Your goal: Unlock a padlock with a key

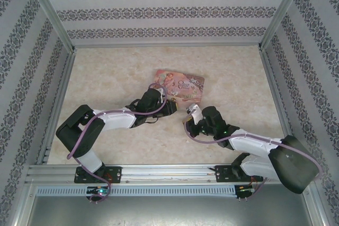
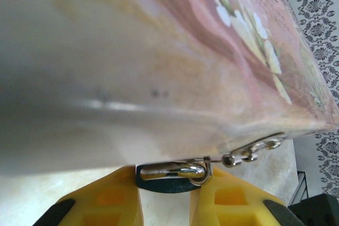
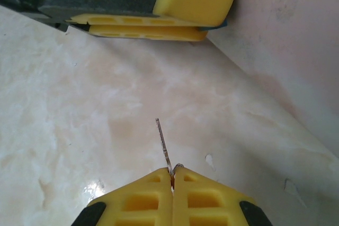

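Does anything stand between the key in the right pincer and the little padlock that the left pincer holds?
Nothing visible does. The thin silver key, shut in the right pincer, points across bare marbled tabletop toward the left pincer gripping the tiny teal padlock. The pink illustrated tin box lies beside that path.

Looks like a robot lab test cell, not anyone's actual home. The table (image 1: 106, 78) has a marble-look top, with patterned wallpaper panels (image 1: 159, 11) standing on three sides of it, bare aluminium frame posts (image 1: 49, 11) at its corners, and two arms (image 1: 114, 120) bolted to a slotted rail (image 1: 159, 172) along its near edge.
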